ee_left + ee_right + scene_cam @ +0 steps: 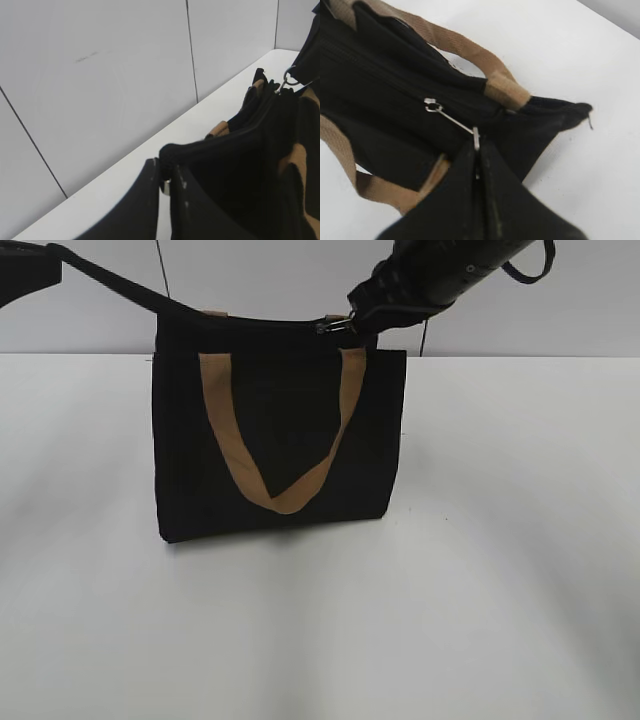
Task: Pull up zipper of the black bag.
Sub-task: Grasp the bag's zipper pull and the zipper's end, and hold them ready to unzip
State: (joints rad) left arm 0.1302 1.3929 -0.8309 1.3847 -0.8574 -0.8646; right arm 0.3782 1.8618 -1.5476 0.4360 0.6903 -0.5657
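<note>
Here we saw the zipper along the top edge of the black bag, its silver pull stretched toward two o'clock into the right claw, which was clamped on it. The bag stood upright mid-surface, tan handle drooping at six o'clock. At nine o'clock the left claw pinched the bag's top corner.
</note>
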